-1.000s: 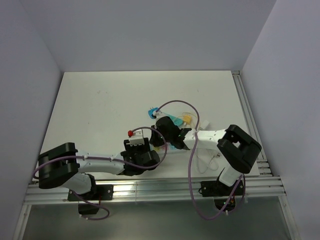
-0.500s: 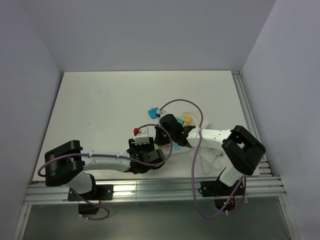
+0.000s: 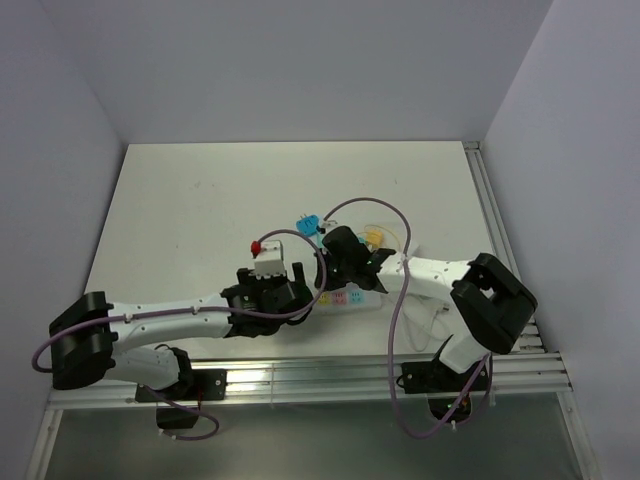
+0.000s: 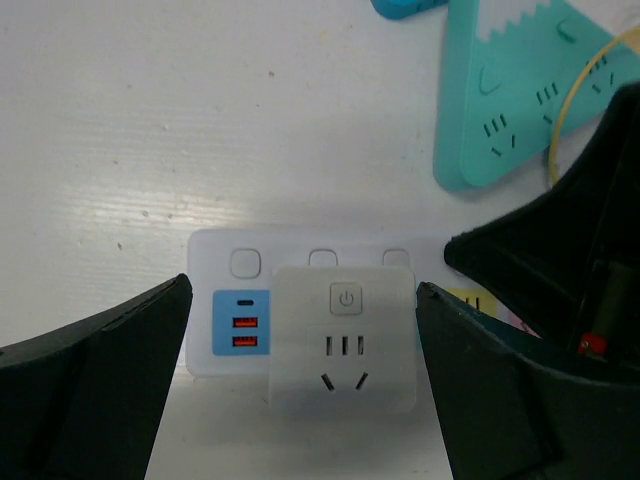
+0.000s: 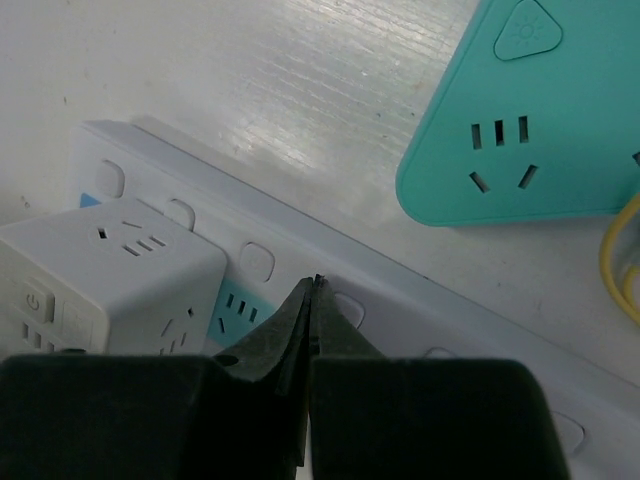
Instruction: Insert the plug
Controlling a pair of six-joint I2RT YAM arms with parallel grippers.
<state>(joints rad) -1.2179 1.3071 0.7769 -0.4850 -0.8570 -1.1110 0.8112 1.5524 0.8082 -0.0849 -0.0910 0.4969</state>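
1. Cube adapter [image 4: 345,340] between left claw fingers [image 4: 90,390]: smooth white plastic, satin.
2. Power strip [image 4: 212,258] under it: smooth white plastic, slight gloss.
3. Triangular socket [image 4: 500,100] ahead-right: matt teal plastic.
4. Table [image 4: 120,130]: white, streaky grain, slight sheen.
5. Fingers: matt black.

White strip [image 4: 215,260] partly hidden behind my right gripper [image 5: 313,290], teal socket [image 4: 510,110] cropped ahead of my left gripper [image 4: 302,300], yellow cable [image 5: 615,260] cut off at the edge, cube adapter [image 5: 110,270] cropped at the left edge of my right wrist view.
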